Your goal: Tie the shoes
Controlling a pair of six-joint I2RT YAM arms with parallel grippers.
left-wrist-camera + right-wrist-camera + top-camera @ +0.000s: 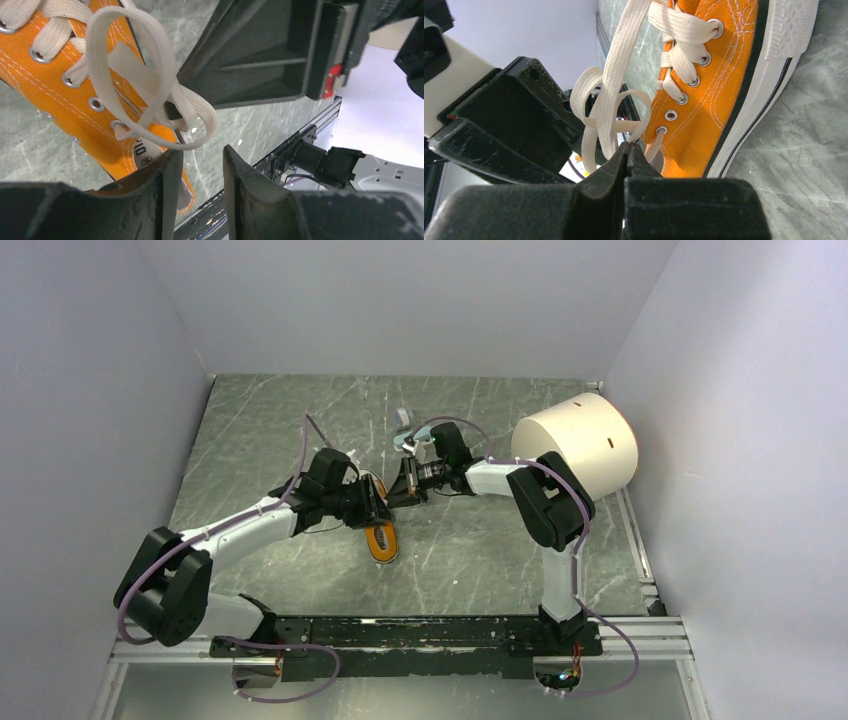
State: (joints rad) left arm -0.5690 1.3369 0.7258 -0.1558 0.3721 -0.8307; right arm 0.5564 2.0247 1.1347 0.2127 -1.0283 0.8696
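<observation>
A single orange shoe (382, 542) with a white sole lies on the marble table, its toe away from the arm bases. It also fills the left wrist view (60, 90) and the right wrist view (704, 75). Its cream laces (150, 55) rise in loose loops off the top eyelets. My right gripper (629, 145) is shut, pinching a strand of lace (614, 85) at its tips just above the shoe's opening (408, 485). My left gripper (202, 150) faces it from the left (378, 505). Its jaws stand partly apart with bare table showing between them, and a lace loop hangs just past its left fingertip (172, 160).
A large cream cylinder (580, 445) lies on its side at the right, behind the right arm. A small grey-blue object (403, 420) sits behind the grippers. An aluminium rail (400, 635) carries the arm bases along the near edge. White walls close in three sides.
</observation>
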